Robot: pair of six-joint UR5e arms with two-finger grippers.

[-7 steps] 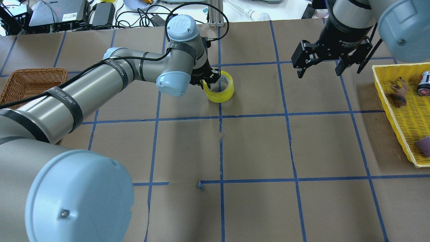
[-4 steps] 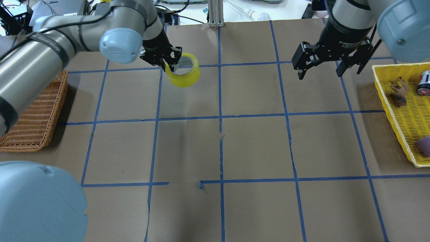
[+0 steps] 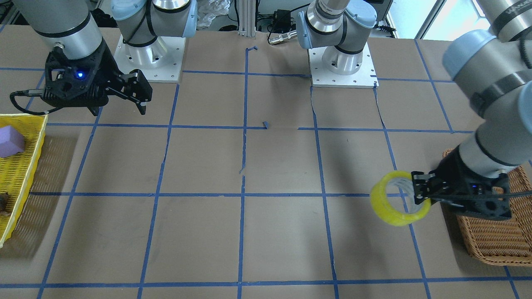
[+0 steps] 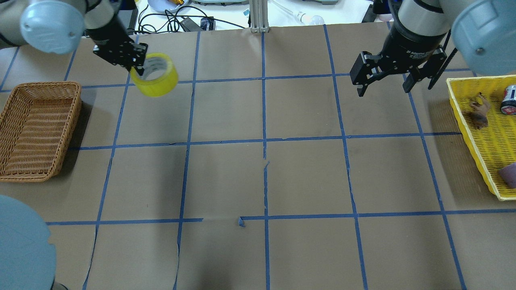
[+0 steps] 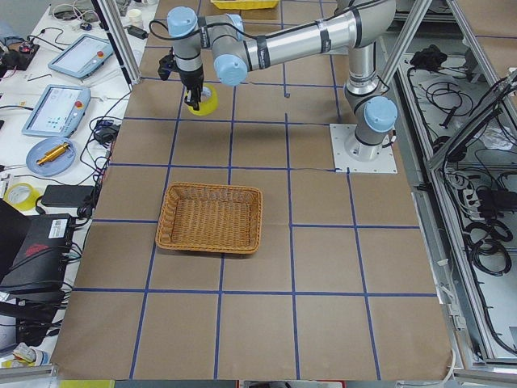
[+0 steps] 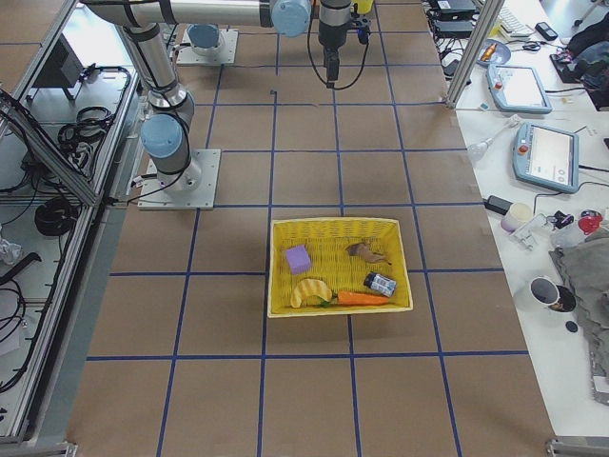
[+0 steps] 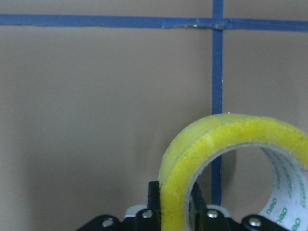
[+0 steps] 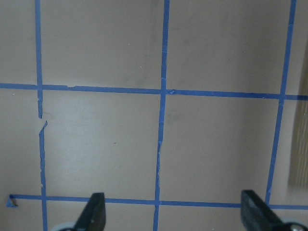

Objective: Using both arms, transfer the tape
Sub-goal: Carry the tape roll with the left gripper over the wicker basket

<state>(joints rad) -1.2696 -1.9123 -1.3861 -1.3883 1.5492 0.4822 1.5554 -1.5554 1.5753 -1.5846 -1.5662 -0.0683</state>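
Note:
The yellow tape roll (image 4: 159, 86) hangs in the air at the far left of the table, just right of the wicker basket's far corner. My left gripper (image 4: 137, 66) is shut on its wall, one finger inside the ring and one outside. The left wrist view shows the roll (image 7: 216, 144) pinched between the fingers, above brown paper. From the front, the tape (image 3: 390, 218) is beside the basket. My right gripper (image 4: 382, 86) is open and empty, hovering over the far right of the table; its fingers (image 8: 94, 211) stand wide apart.
A brown wicker basket (image 4: 44, 84) sits at the table's left edge. A yellow mesh tray (image 4: 463, 121) at the right edge holds a purple block (image 3: 10, 141) and several other small items. Blue tape lines grid the brown paper.
My left arm has lifted the tape from the table's far middle and carried it to the left, toward the wicker basket. The right gripper has stayed open and almost still.

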